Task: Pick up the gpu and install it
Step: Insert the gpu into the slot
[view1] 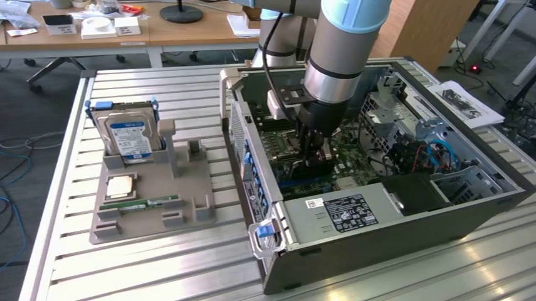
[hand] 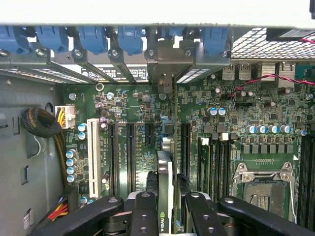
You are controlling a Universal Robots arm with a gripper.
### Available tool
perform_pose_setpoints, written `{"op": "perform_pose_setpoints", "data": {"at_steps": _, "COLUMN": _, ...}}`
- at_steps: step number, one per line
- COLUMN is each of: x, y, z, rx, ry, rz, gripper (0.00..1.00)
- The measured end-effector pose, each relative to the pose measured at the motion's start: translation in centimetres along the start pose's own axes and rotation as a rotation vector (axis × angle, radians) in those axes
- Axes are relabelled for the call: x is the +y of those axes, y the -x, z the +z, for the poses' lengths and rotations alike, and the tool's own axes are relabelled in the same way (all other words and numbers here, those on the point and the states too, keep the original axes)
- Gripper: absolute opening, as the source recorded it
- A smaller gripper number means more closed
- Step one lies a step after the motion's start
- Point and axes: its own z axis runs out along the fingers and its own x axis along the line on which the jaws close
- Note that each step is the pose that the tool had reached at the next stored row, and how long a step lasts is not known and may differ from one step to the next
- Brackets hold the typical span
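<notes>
You have the gpu (hand: 170, 196) clamped edge-on in the tool (hand: 167, 216), its fingers (hand: 142, 211) pressed against both faces, so the card hangs straight below the wrist inside the open computer case (view1: 469, 207). In the wrist view its thin green edge runs in line with the long black expansion slots (hand: 130, 157) on the motherboard (hand: 221, 128), pointing at the rear bracket openings (hand: 165, 73) under the blue clips (hand: 130, 37). That is my reading: the card's long axis lies parallel to the slots, and whether it is seated cannot be told.
</notes>
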Motion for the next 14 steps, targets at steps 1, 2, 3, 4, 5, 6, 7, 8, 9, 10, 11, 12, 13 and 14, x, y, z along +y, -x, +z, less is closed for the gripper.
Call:
{"op": "perform_pose_setpoints", "data": {"at_steps": 1, "x": 0.00, "y": 0.00, "z": 0.00, "rx": 0.0000, "ry": 0.0000, "rz": 0.000, "gripper": 0.26}}
{"op": "perform_pose_setpoints", "data": {"at_steps": 2, "x": 0.00, "y": 0.00, "z": 0.01, "rx": 0.0000, "ry": -0.0001, "rz": 0.000, "gripper": 0.26}}
{"op": "perform_pose_setpoints", "data": {"at_steps": 3, "x": 0.01, "y": -0.01, "z": 0.04, "rx": 0.0001, "ry": -0.0001, "rz": 0.000, "gripper": 0.26}}
{"op": "perform_pose_setpoints", "data": {"at_steps": 4, "x": 0.01, "y": -0.01, "z": 0.06, "rx": 0.0002, "ry": 0.0000, "rz": 0.000, "gripper": 0.26}}
{"op": "perform_pose_setpoints", "data": {"at_steps": 5, "x": 0.02, "y": -0.02, "z": 0.06, "rx": 0.0001, "ry": 0.0000, "rz": 0.000, "gripper": 0.26}}
{"op": "perform_pose_setpoints", "data": {"at_steps": 6, "x": 0.03, "y": -0.03, "z": 0.07, "rx": 0.0000, "ry": 0.0000, "rz": 0.000, "gripper": 0.26}}
{"op": "perform_pose_setpoints", "data": {"at_steps": 7, "x": 0.04, "y": -0.04, "z": 0.08, "rx": -0.0001, "ry": 0.0000, "rz": 0.000, "gripper": 0.26}}
{"op": "perform_pose_setpoints", "data": {"at_steps": 8, "x": 0.04, "y": -0.05, "z": 0.08, "rx": -0.0001, "ry": -0.0001, "rz": 0.000, "gripper": 0.26}}
{"op": "perform_pose_setpoints", "data": {"at_steps": 9, "x": 0.04, "y": -0.06, "z": 0.08, "rx": -0.0002, "ry": -0.0001, "rz": 0.000, "gripper": 0.26}}
{"op": "perform_pose_setpoints", "data": {"at_steps": 10, "x": 0.05, "y": -0.06, "z": 0.08, "rx": -0.0001, "ry": -0.0001, "rz": 0.000, "gripper": 0.26}}
{"op": "perform_pose_setpoints", "data": {"at_steps": 11, "x": 0.07, "y": -0.07, "z": 0.11, "rx": 0.0001, "ry": 0.0000, "rz": 0.000, "gripper": 0.26}}
{"op": "perform_pose_setpoints", "data": {"at_steps": 12, "x": 0.08, "y": -0.08, "z": 0.12, "rx": 0.0003, "ry": 0.0000, "rz": 0.000, "gripper": 0.26}}
{"op": "perform_pose_setpoints", "data": {"at_steps": 13, "x": 0.08, "y": -0.08, "z": 0.12, "rx": 0.0003, "ry": 0.0001, "rz": 0.000, "gripper": 0.26}}
{"op": "perform_pose_setpoints", "data": {"at_steps": 14, "x": 0.08, "y": -0.07, "z": 0.13, "rx": 0.0003, "ry": 0.0001, "rz": 0.000, "gripper": 0.26}}
